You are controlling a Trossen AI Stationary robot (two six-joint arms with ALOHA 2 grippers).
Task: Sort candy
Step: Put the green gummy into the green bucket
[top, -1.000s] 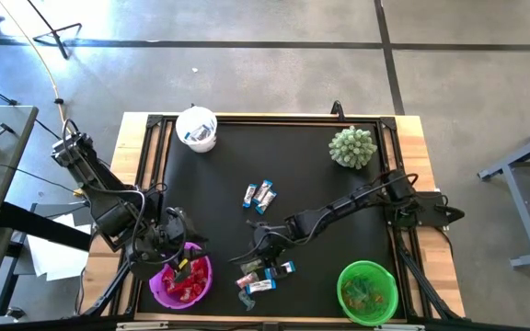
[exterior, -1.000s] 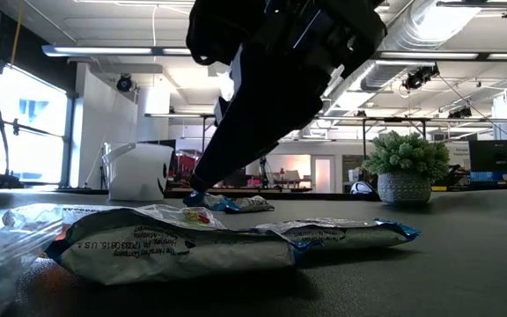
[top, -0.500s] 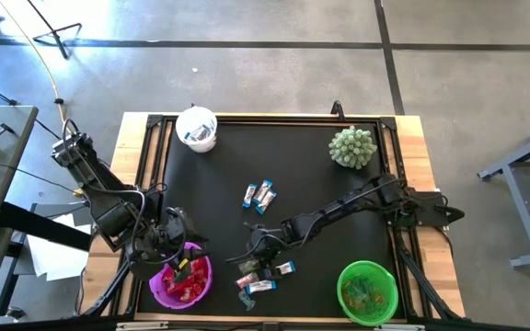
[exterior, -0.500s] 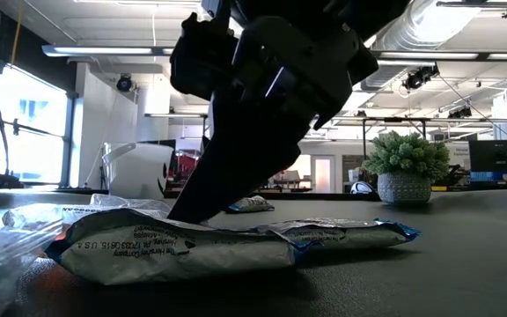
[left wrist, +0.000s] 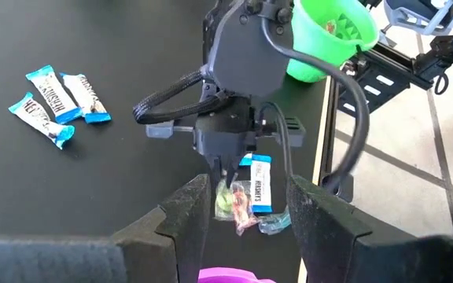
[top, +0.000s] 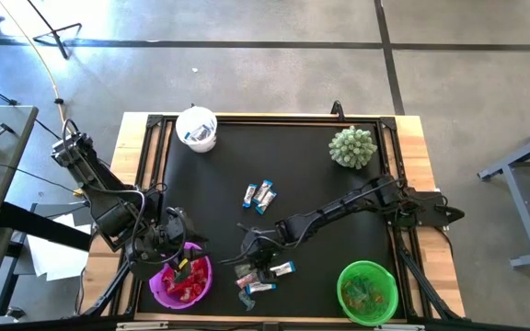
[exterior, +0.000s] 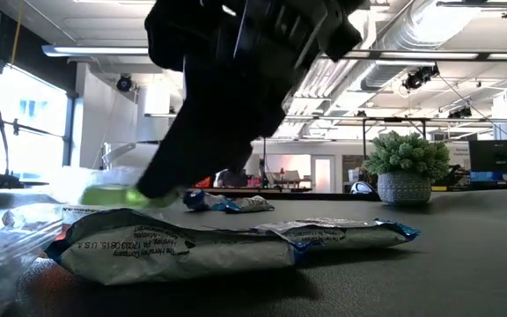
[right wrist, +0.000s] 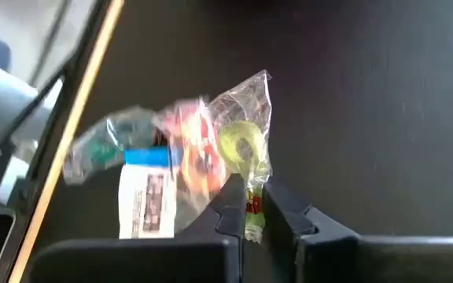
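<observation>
**Candy pinched in right jaws, near front edge of worktop**

Right gripper (right wrist: 248, 211) down over small candy cluster on black worktop (top: 320, 193), jaws pressed together on clear-wrapped green candy (right wrist: 242, 149). Just beside those jaws: red-orange sweet (right wrist: 199, 161), blue-and-white mini bar (right wrist: 149, 192), teal-wrapped piece (right wrist: 101, 145), all lying flat on worktop. From left wrist view, same green candy (left wrist: 225, 200) hanging between right fingertips, mini bar (left wrist: 259, 185) just beside it.

Left gripper (left wrist: 242, 216) waiting with jaws spread, over purple bowl (top: 159, 290) holding red packets (top: 182, 283). Right gripper (top: 251, 250) just beyond that bowl, toward worktop middle.

Farther from right jaws, toward worktop centre: three more blue-and-white bars (top: 259, 195) grouped together. Green bowl (top: 368, 292) with a few candies, well to arm side of right jaws, at front corner. White cup (top: 197, 129) and spiky green plant (top: 352, 146) at far corners, well apart from both jaws.
</observation>
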